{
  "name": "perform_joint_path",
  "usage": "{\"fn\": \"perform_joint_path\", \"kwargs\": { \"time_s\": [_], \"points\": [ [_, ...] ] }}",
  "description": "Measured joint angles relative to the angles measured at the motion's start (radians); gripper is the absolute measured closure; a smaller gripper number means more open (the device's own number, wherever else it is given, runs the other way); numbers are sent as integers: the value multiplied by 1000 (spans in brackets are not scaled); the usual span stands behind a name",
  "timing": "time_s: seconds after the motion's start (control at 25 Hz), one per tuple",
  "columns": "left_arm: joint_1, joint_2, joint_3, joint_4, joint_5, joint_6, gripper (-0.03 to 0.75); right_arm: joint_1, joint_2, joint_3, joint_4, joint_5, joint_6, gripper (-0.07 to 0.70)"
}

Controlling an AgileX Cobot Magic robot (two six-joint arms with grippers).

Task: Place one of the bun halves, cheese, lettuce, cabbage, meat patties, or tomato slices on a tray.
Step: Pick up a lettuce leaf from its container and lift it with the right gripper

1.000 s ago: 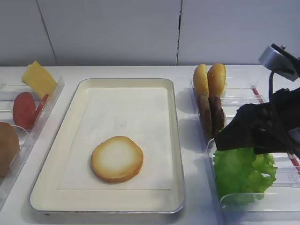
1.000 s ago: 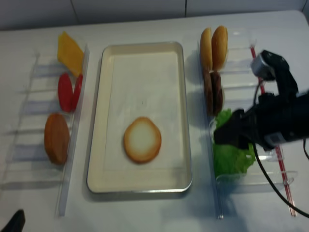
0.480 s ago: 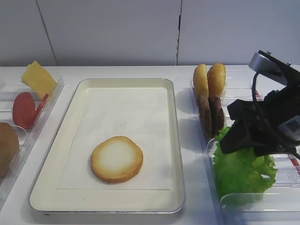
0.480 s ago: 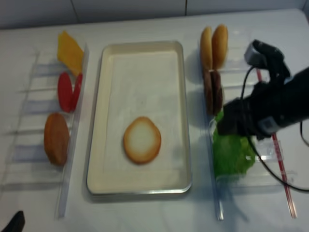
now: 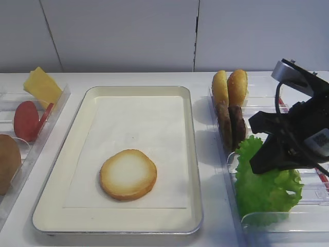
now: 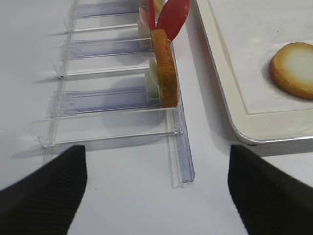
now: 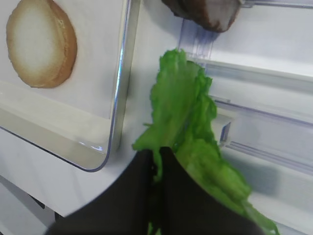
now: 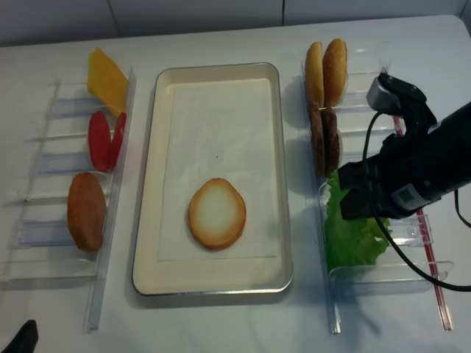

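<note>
Right wrist: frilly green lettuce [image 7: 188, 117]

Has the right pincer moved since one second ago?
Yes. The right pincer sank and moved left, and now pinches the lettuce.

No text, label or number can be read anywhere.

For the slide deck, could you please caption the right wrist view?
Right gripper shut on a lettuce leaf beside the tray holding one bun half.
</note>
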Motion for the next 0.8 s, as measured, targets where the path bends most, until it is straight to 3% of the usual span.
{"fn": "perform_joint_path", "kwargs": {
  "time_s": [0.52,0.8],
  "points": [
    [0,0,0,-2,0,0,161,0,-59,-5,-7,70,24,575],
    [0,0,0,-2,0,0,162,0,-150,-143,-29,193,28,575]
  ]
}}
